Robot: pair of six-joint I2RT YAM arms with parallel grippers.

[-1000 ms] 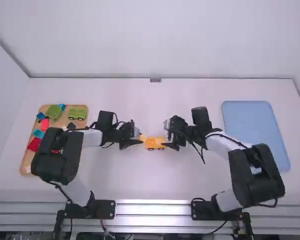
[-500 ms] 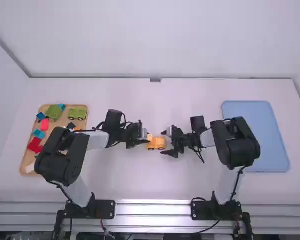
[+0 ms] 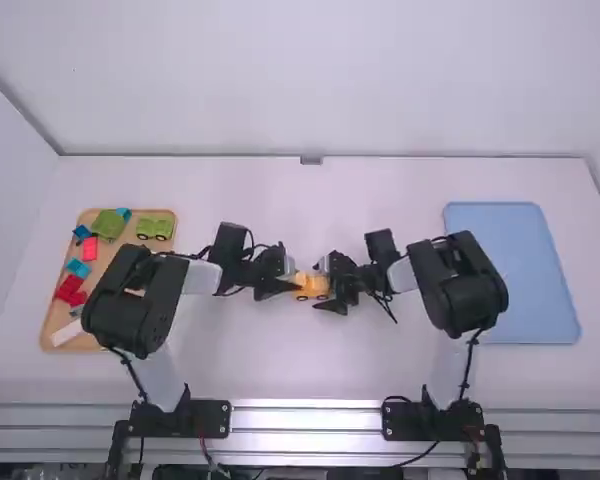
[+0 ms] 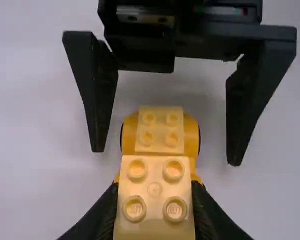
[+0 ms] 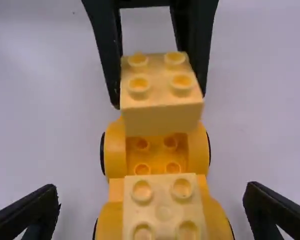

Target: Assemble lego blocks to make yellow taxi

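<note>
That yellow block [image 5: 161, 120] looks light, stiff and a bit slick, best pinched by its flat sides, as the left gripper [image 5: 159, 92] grips it over the mid-table wheeled base [image 5: 115, 152], the right gripper [image 5: 152, 197] spread wide.

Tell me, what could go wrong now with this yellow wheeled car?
The pale yellow plastic block in the left fingers is not seated: bare studs show on the orange-yellow wheeled base, so it may land misaligned. The right fingers stand open, one each side of the base, so the base could roll or turn under the push.
</note>
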